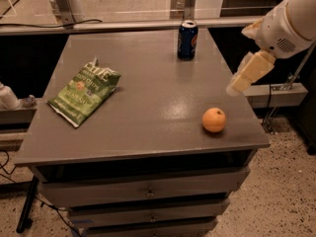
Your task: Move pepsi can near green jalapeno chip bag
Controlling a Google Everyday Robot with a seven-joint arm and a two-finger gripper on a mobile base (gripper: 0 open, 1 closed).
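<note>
The pepsi can (187,39) stands upright at the far edge of the grey table (148,107), right of centre. The green jalapeno chip bag (84,93) lies flat on the left side of the table, far from the can. My gripper (247,75) hangs on the white arm (289,21) at the right, above the table's right edge. It is to the right of the can and nearer the front, and it holds nothing that I can see.
An orange (214,120) sits on the table near the front right corner, below the gripper. Drawers (148,194) are under the tabletop. A rail and metal posts (64,6) run behind the table.
</note>
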